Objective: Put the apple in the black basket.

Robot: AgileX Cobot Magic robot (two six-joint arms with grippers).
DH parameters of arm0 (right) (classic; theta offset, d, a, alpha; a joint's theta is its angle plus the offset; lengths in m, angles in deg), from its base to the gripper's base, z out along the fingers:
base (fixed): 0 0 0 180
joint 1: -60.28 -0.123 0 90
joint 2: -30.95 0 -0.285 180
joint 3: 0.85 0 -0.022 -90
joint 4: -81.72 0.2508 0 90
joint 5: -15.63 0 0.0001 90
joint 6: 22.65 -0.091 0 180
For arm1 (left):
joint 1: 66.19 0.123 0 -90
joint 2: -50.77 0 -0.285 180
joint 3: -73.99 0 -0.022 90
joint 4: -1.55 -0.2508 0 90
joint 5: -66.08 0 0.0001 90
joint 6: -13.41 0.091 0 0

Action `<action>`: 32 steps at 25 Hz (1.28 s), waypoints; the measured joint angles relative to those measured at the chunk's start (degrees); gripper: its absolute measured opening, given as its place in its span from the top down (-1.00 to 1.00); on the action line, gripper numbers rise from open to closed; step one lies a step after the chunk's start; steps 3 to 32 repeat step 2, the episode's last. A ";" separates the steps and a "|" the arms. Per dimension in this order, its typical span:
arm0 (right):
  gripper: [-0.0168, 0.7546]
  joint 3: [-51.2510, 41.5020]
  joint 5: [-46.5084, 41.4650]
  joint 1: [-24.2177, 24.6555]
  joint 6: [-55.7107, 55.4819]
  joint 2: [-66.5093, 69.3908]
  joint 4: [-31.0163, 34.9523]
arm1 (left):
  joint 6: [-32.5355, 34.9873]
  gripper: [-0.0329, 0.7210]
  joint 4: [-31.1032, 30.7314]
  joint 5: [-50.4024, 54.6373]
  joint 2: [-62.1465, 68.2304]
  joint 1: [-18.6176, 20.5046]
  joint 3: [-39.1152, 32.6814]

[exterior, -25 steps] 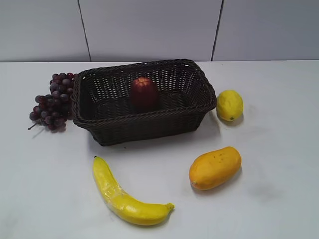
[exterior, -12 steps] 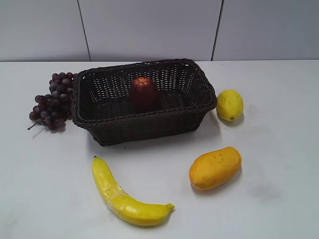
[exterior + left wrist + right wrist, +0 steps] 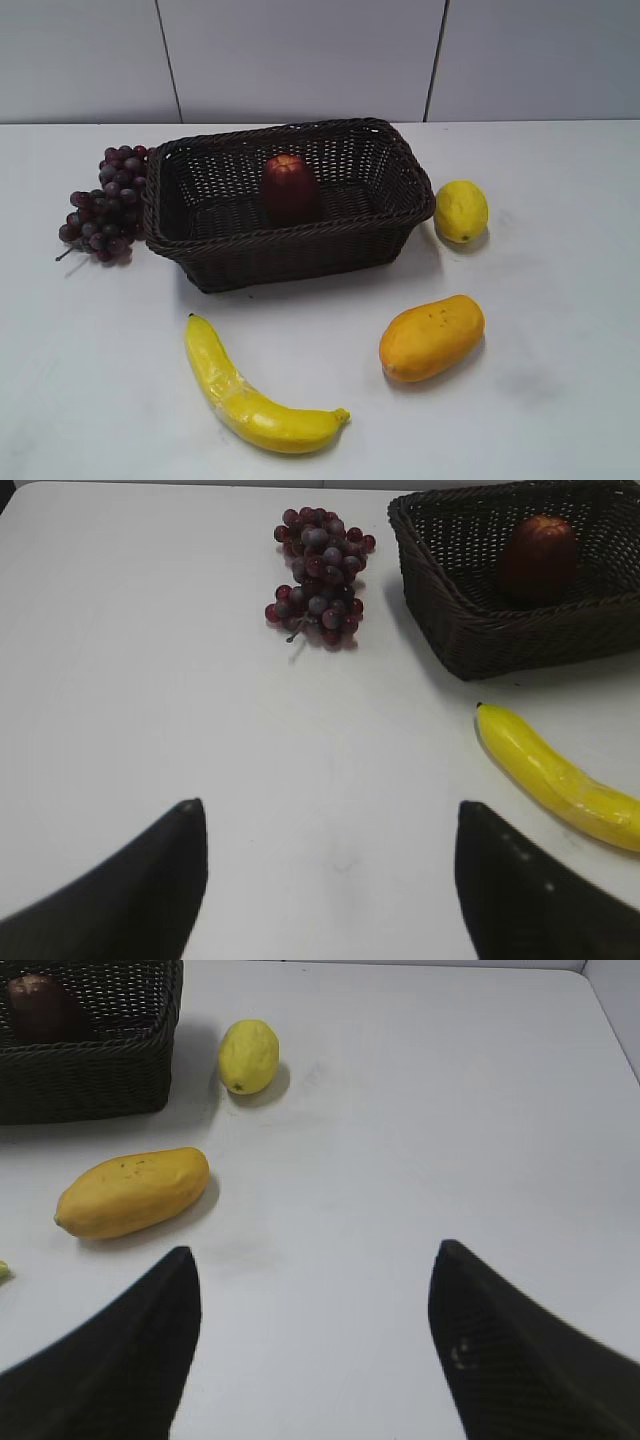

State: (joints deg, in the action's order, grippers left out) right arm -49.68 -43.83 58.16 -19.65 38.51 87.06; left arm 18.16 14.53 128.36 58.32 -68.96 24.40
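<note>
Although both wrist views show only the two dark fingertips at the bottom corners of each frame, the left gripper stands spread wide with nothing between its jaws, and the right gripper likewise stands released over bare table. Neither arm appears in the exterior view.

Compared with the exterior pictures of a second and half a second ago, nothing has shifted: apple, basket and the loose fruit lie where they lay.

Outward from the left gripper, the banana runs off the right edge of the left wrist view, so its far end is cut off there; the grapes lie at upper centre, just beside the basket's short wall. Outward from the right gripper lie the mango at centre left and the lemon above it, near the basket's other short wall.

The apple sits inside the black basket, at the middle of its floor, in the upper centre of the exterior view. It stands upright, long axis vertical, its paler dimpled top facing up. Its base is hidden behind the near rim. In the right wrist view the apple is dim above the near rim at the upper left corner, and the basket is cut off by the frame's left edge.
</note>
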 joint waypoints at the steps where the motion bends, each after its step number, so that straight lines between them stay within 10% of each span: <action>1: -0.44 0.00 0.00 0.00 0.00 0.00 0.00 | 0.00 -0.62 0.00 0.00 0.00 0.00 0.00; 32: -0.44 0.00 0.00 0.00 0.00 0.00 0.00 | 0.00 -0.62 0.00 0.00 0.00 0.00 0.00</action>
